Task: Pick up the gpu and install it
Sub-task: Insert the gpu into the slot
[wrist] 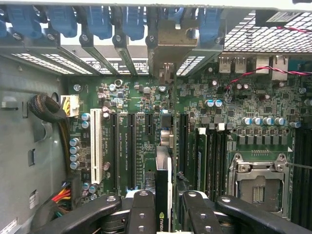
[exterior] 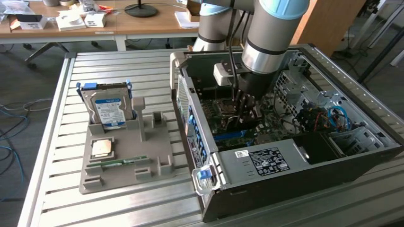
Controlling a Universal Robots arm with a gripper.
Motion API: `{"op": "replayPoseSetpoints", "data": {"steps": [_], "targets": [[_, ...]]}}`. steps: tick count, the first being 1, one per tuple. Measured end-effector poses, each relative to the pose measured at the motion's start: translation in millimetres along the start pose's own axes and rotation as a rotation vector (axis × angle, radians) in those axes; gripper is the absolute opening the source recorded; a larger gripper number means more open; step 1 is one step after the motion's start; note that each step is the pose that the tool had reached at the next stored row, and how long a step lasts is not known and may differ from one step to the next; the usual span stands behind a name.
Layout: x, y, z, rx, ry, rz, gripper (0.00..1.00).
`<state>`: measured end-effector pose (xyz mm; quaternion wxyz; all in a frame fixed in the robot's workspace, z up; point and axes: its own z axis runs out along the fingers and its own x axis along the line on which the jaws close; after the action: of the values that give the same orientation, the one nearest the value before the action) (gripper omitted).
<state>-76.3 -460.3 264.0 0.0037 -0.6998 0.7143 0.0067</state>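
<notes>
GPU (wrist: 163,192) sits edge-on in the claw (wrist: 165,213), whose two black fingers (wrist: 141,212) are closed on its flat faces, so the card hangs as a thin dark strip over the motherboard (wrist: 146,97), above the row of long expansion slots (wrist: 130,151). In the exterior view the arm reaches down into the open case (exterior: 284,198), with the card low inside it, near the rear wall with the blue clips. I judge the card light and stiff, a board with a black cover that will not bend to follow a slot, so it has to stay upright and square to the slot. It looks fragile too: small parts stud its board, and its lower contact edge should stay untouched. A pinch on the plain faces near the upper edge, as the claw has it, seems the sound hold. The smooth faces could slip or let the card swing if the pinch sits off its middle. Outside the case, on the exterior view's left, a grey tray (exterior: 158,156) rests on the slatted surface (exterior: 126,208), carrying an upright hard drive (exterior: 110,111) at its far end and a small green memory stick (exterior: 117,164) at its near end.
</notes>
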Motion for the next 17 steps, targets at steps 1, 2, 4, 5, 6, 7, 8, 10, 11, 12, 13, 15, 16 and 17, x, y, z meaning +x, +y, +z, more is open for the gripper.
{"op": "replayPoseSetpoints", "data": {"steps": [1,2,4,5,6,7,8,10,11,12,13,15,16,17], "targets": [[0.0,0.0,0.0,0.0,0.0,0.0,0.26],[0.0,0.0,0.3,0.0001,-0.0002,0.0,0.26],[0.0,0.0,1.7,0.0002,-0.0004,0.0,0.26],[0.0,0.0,2.3,0.0001,-0.0002,0.0,0.26],[0.1,0.0,5.0,0.0,0.0,0.0,0.26],[0.0,1.0,5.2,0.0005,-0.0003,0.0,0.26],[0.1,2.7,5.2,0.0011,-0.0003,0.0,0.26],[0.1,2.7,5.2,0.0011,-0.0002,0.0,0.26],[0.1,2.8,5.2,0.0011,-0.0001,0.0,0.26],[0.1,2.8,5.2,0.0011,-0.0002,0.0,0.26],[0.1,2.8,5.2,0.0012,-0.0002,0.0,0.26],[0.2,2.8,6.3,0.0012,-0.0003,0.0,0.26],[0.2,2.8,6.7,0.0012,-0.0002,0.0,0.26],[0.2,2.8,6.8,0.0011,0.0,0.0,0.26]]}}
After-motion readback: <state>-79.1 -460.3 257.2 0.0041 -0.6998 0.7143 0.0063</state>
